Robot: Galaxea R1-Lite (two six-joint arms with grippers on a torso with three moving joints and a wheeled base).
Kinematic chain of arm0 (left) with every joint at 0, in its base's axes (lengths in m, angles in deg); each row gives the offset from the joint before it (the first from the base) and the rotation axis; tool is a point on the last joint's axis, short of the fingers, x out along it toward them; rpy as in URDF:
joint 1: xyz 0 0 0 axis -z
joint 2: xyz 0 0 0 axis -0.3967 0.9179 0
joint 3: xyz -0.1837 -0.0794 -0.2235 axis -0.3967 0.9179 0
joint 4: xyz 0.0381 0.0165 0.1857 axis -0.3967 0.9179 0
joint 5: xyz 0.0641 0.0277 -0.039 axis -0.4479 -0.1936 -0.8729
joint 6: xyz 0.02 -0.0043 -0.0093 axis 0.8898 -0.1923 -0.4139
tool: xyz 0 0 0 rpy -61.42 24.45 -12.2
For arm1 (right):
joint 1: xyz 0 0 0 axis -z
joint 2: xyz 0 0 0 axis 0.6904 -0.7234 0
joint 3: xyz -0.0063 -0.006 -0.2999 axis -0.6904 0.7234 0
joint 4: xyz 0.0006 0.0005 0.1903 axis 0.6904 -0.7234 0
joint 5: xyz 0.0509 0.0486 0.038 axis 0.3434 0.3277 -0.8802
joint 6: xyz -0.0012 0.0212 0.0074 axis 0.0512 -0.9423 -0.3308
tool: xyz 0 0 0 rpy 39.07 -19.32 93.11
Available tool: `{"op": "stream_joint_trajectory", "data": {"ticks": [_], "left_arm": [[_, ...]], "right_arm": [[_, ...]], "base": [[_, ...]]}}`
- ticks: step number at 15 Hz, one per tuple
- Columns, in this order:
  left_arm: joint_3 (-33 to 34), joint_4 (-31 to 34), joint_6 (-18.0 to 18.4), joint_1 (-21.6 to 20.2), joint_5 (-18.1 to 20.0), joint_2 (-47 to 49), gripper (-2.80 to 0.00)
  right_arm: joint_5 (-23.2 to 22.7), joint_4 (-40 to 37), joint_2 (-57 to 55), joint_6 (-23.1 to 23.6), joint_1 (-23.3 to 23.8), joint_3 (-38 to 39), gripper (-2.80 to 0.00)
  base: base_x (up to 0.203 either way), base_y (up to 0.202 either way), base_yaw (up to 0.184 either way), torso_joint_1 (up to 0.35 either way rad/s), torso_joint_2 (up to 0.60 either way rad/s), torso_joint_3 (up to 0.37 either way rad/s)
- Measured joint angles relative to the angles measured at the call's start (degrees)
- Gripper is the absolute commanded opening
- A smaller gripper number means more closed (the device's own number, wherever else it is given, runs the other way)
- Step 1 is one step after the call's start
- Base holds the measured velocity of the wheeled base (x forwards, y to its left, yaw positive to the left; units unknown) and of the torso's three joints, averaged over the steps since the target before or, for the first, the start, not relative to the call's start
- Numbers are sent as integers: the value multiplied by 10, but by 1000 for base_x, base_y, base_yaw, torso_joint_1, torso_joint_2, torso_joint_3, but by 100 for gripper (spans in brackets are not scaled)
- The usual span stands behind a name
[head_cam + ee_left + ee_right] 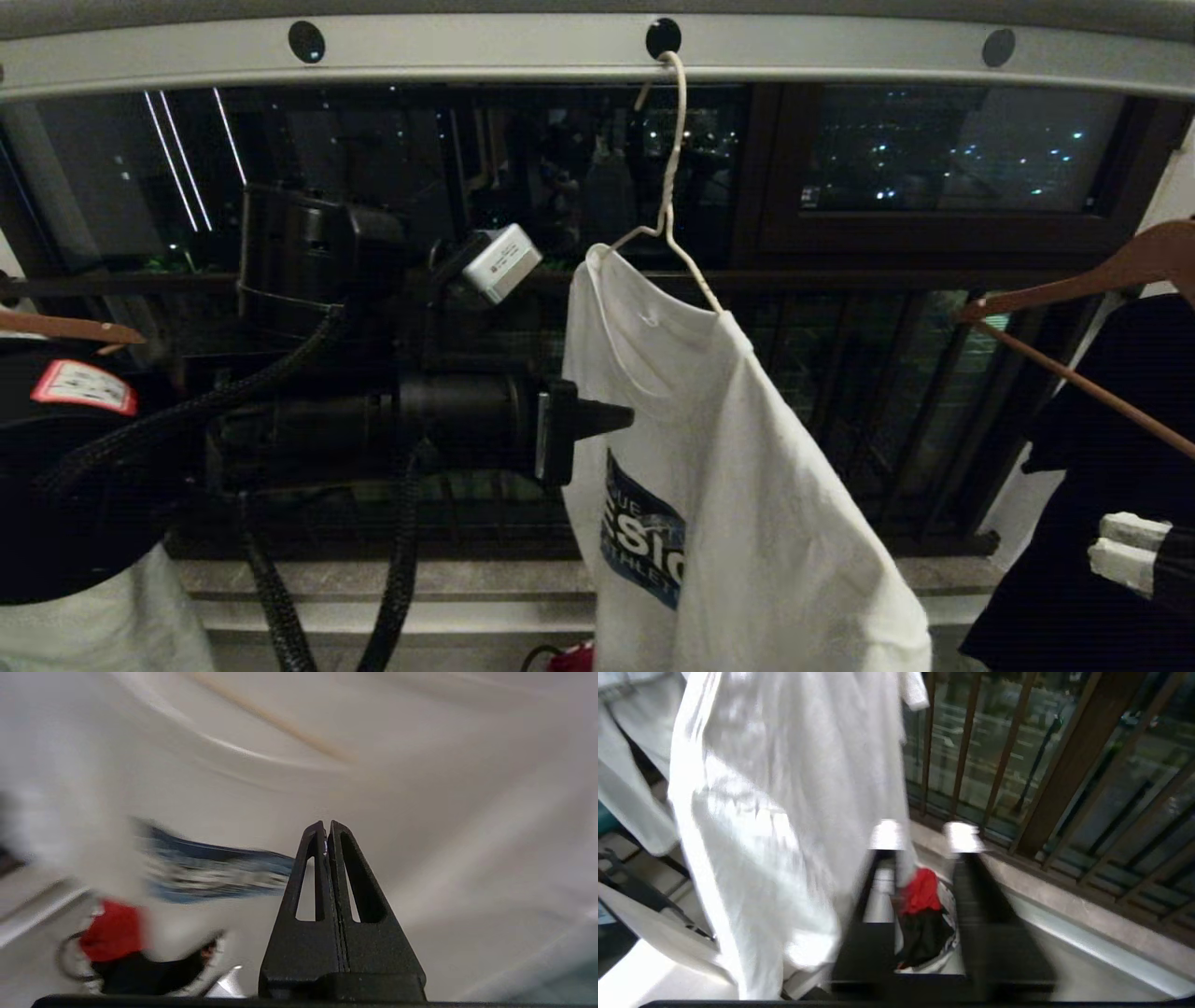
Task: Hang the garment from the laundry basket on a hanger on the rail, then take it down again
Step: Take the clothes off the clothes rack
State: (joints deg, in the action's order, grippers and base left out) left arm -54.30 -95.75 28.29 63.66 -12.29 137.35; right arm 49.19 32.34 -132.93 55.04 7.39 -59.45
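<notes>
The garment (747,485), a white T-shirt with a blue chest logo (642,541), hangs crookedly on the hanger (670,187). The thin white wire hook sits in a hole of the pale grey rail (485,56). My left gripper (616,417) is shut, its black tip at the shirt's left edge below the collar. In the left wrist view the left gripper (327,823) points at white cloth with nothing visibly between its jaws. My right gripper (1116,551) is low at the right. In its own view the right gripper (924,837) stands open beside the garment (784,812), above the laundry basket (945,952).
Red cloth (920,891) and a black garment (924,938) lie in the basket. Brown wooden hangers (1074,289) carry dark clothes (1102,523) at the right, and a pale garment (56,485) hangs at the left. The barred balcony railing (840,392) and a stone sill (373,579) lie behind.
</notes>
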Motion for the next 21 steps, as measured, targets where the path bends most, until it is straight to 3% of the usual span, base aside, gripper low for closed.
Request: {"op": "stream_joint_trajectory", "data": {"ticks": [3,6,13,21], "left_arm": [[-11,0,2,18,-63,20,-280],[-13,0,2,21,-84,33,-280],[11,1,3,21,-143,33,-280],[102,2,2,39,-152,-32,-280]], "right_arm": [[-3,-1,8,14,0,-2,0],[-30,-2,13,16,-13,-2,0],[-47,-3,5,26,-33,-4,0],[-68,4,-61,26,-33,-35,0]], "base": [[0,0,0,0,0,0],[0,0,0,0,0,0],[0,0,0,0,0,0],[0,0,0,0,0,0]]}}
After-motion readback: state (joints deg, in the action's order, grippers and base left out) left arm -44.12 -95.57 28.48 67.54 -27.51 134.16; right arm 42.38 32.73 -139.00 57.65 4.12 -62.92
